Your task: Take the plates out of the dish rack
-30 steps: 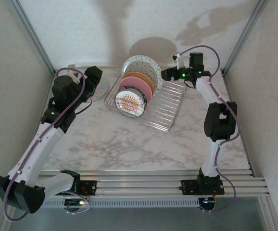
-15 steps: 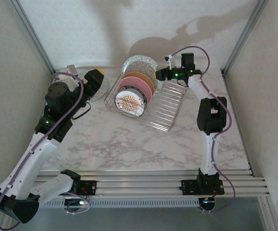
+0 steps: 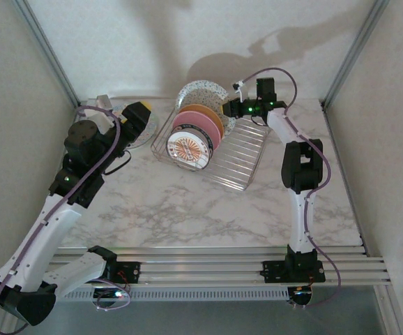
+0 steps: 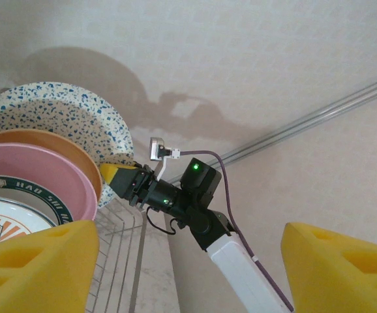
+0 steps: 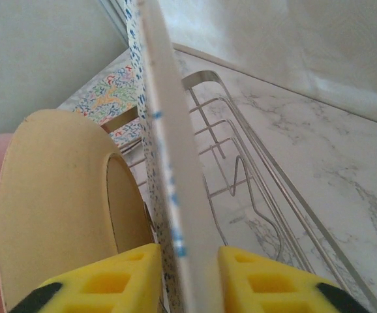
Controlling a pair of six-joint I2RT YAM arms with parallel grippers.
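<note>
The right gripper [image 5: 188, 277] straddles the rim of the speckled plate [image 5: 165, 156], pads seemingly clamped on both faces, the plate upright in the dish rack [image 5: 254, 189] beneath it with the orange plate [image 5: 58, 195] beside its left pad, while the left gripper [image 3: 137, 112] hangs spread wide, empty.

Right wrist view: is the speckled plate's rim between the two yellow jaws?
Yes, the speckled plate stands edge-on between the jaws of the right gripper.
</note>
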